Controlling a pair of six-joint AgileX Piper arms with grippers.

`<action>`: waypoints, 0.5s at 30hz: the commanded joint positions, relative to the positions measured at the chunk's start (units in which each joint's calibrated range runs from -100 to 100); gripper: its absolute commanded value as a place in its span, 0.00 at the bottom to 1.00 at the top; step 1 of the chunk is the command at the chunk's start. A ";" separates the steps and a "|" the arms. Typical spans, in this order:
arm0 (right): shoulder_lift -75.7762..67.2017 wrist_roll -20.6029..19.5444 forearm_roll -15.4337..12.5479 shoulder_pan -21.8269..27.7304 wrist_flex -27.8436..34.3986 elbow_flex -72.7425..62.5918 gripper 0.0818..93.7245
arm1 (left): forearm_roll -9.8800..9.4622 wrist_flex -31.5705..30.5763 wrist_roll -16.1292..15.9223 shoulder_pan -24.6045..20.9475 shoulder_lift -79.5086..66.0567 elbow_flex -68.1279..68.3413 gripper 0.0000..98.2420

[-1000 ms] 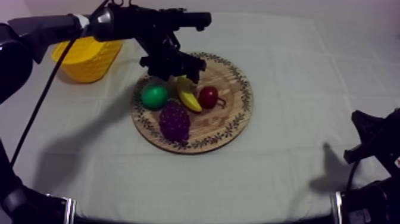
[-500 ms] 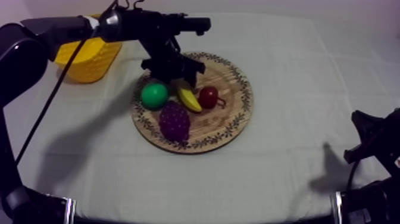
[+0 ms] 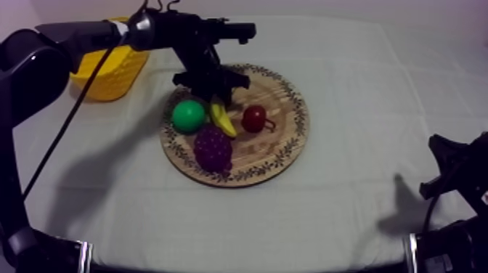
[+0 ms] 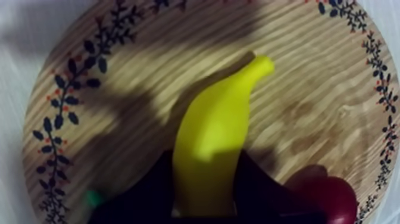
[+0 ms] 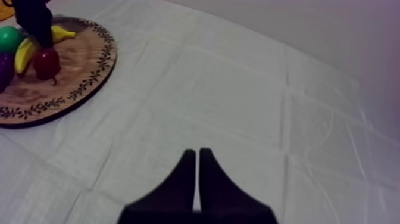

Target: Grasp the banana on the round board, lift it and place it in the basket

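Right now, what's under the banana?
The wooden board, its grain and leafy rim showing around the banana. My left gripper, closing on the banana's near end, covers what lies beneath there.

Grained wooden board (image 4: 149, 71), smooth glossy banana (image 4: 214, 137), creased matt cloth (image 5: 226, 95).

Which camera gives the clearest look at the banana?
The left wrist view: the banana is large, close between the black fingers. The top view has it small, partly under the left gripper; the right wrist view, far off.
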 commanded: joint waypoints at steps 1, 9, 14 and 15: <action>-0.03 0.02 0.02 0.00 -0.02 -0.03 0.00 | 0.07 0.27 0.01 0.06 0.45 -0.32 0.30; -0.03 0.02 0.02 -0.02 -0.02 -0.03 0.00 | 0.09 -0.01 -0.44 0.18 0.08 -0.66 0.27; -0.03 0.01 0.02 -0.02 -0.02 -0.03 0.00 | 0.33 -1.20 -1.12 0.28 -3.09 0.15 0.27; -0.03 0.01 0.02 -0.02 -0.02 -0.03 0.00 | 0.25 -1.17 -1.14 0.31 -4.07 0.17 0.27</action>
